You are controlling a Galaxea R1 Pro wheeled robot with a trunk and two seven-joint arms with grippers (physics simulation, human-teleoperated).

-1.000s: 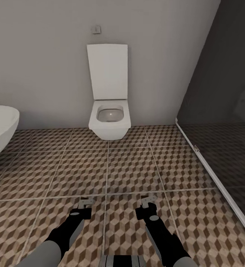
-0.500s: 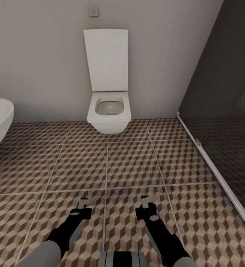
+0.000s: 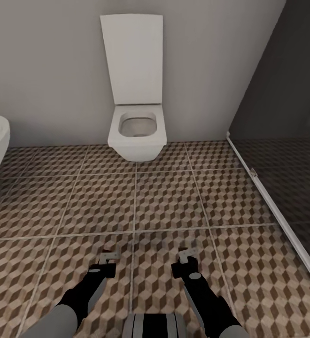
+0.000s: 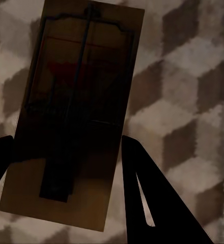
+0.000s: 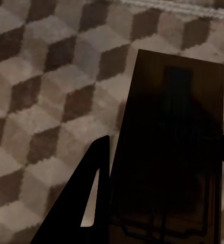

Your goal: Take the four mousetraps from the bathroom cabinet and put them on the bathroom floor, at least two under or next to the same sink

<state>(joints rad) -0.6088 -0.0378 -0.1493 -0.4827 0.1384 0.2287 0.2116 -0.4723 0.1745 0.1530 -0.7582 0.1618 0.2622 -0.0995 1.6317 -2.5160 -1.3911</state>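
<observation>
Mousetraps ride one in each gripper: left gripper pinches one mousetrap, right gripper another, above the bathroom floor. I'm carrying; next I'd find the sink.

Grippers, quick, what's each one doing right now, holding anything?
Left gripper: shut on a mousetrap, jaws on its two long edges.
Right gripper: shut on another mousetrap, held the same way.
</observation>
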